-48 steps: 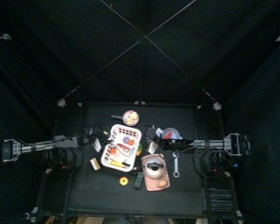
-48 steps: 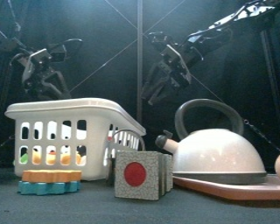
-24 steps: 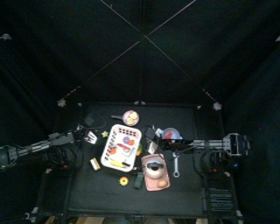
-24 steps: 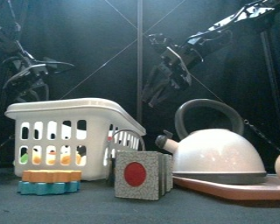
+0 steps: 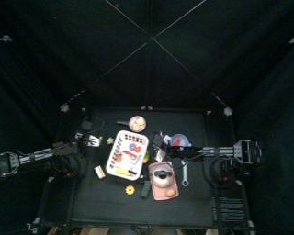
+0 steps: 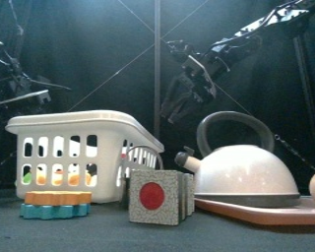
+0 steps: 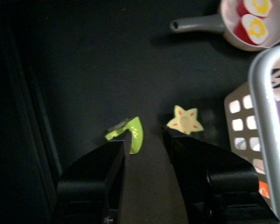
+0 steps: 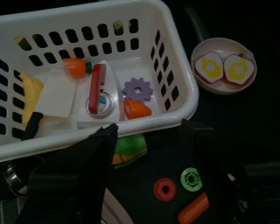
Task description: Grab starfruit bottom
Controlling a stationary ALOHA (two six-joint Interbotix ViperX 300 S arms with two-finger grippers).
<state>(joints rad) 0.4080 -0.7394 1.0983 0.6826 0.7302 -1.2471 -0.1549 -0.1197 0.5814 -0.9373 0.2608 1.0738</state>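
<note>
Black curtains are closing in the small black table (image 5: 95,197) on all sides. You're looking for the starfruit bottom: the left wrist view is showing a pale yellow star slice (image 7: 185,121) lying flat on the tabletop just beside the white basket (image 7: 266,105), with a green wedge (image 7: 127,134) near it, apart from it. Which of the two is the "bottom" I can't tell; my guess is the star.

Handling, as a judgement: it's looking like a light, rigid plastic toy, thin and low, so it's likely to skate on the table. You're best pinching across two opposite points, jaws straddling it from above.

Left gripper (image 7: 147,162) is hovering over the wedge, jaws parted, holding nothing. Right gripper (image 8: 150,144) is hanging beside the basket; its jaws are standing spread, empty.

Only the left wrist view is showing the star up close; the front view is hiding it behind the basket, and the top view is showing it only small.
</note>
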